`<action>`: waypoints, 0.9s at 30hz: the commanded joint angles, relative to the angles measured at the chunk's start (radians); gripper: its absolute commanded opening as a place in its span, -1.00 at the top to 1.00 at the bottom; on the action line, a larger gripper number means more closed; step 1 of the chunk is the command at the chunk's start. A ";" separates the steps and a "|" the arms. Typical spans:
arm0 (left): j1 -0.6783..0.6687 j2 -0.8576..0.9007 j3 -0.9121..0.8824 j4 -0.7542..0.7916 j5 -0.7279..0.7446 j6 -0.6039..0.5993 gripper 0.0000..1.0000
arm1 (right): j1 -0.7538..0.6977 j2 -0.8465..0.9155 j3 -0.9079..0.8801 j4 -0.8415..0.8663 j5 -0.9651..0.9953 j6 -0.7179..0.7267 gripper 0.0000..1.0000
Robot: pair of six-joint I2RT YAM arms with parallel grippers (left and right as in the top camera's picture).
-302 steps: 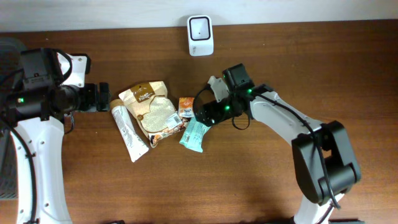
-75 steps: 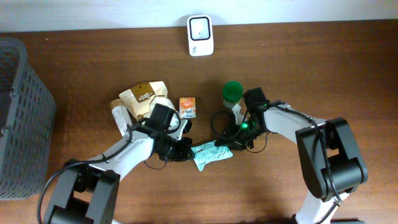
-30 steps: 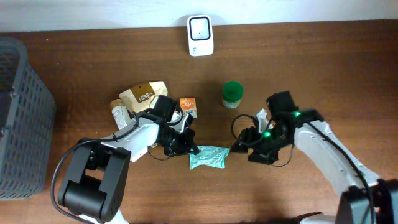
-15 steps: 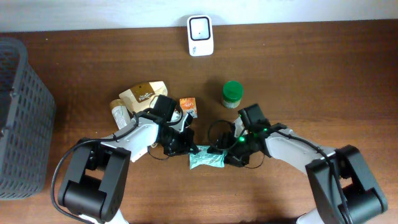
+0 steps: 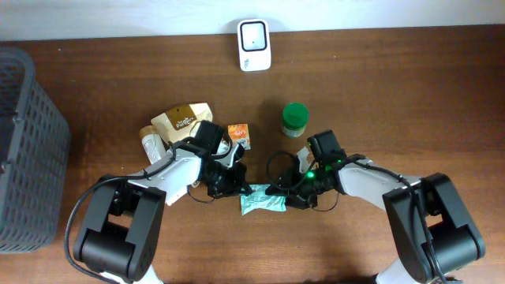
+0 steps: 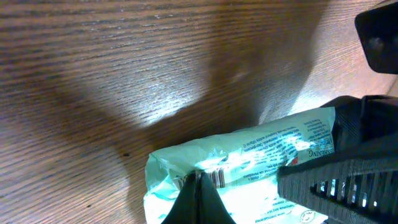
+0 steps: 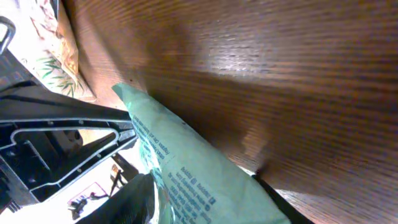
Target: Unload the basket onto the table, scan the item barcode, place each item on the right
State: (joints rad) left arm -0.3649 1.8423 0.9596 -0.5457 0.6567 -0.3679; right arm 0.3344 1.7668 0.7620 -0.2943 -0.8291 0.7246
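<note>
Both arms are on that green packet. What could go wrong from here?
The left gripper pinches just the end of the green packet, right at its barcode, so it might slip off or cover the code. The right gripper straddles the other end; if the two pull apart, the thin wrapper could crumple or tear.

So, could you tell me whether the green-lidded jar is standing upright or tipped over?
Upright: the overhead view shows the jar from above, its round green top facing the camera.
</note>
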 commanded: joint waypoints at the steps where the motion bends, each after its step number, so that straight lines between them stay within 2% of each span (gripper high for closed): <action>1: 0.006 0.039 -0.013 -0.008 -0.077 -0.010 1.00 | 0.001 0.018 -0.008 -0.004 0.011 -0.040 0.05; 11: 0.006 0.039 -0.013 -0.008 -0.077 -0.010 1.00 | 0.040 0.018 -0.008 0.038 0.013 -0.002 0.10; 15: 0.006 0.039 -0.013 -0.009 -0.077 -0.010 1.00 | 0.039 0.018 -0.008 0.038 0.013 -0.002 0.48; 16: 0.006 0.039 -0.013 -0.008 -0.076 -0.010 0.89 | 0.039 0.018 -0.008 0.038 0.013 -0.003 0.72; 17: 0.006 0.039 -0.011 -0.009 -0.073 -0.010 0.77 | 0.039 0.018 -0.008 0.038 0.012 -0.003 0.85; 19: 0.006 0.027 -0.002 -0.015 -0.069 -0.003 0.42 | 0.039 0.017 -0.008 0.042 -0.007 -0.012 0.86; 20: 0.012 0.001 0.016 -0.025 -0.070 0.027 0.17 | 0.039 0.012 -0.002 0.041 -0.029 -0.037 0.86; 22: 0.028 -0.047 0.051 -0.058 -0.073 0.074 -0.13 | 0.039 -0.002 0.017 0.040 -0.066 -0.091 0.86; 23: 0.050 -0.106 0.103 -0.107 -0.078 0.122 -0.34 | 0.039 -0.028 0.039 0.039 -0.088 -0.121 0.85; 27: 0.179 -0.248 0.304 -0.283 -0.078 0.184 -0.64 | 0.031 -0.172 0.138 -0.095 -0.078 -0.213 0.85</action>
State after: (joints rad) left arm -0.2638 1.6955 1.1450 -0.7727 0.5869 -0.2432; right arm 0.3645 1.7031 0.8185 -0.3336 -0.8772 0.5968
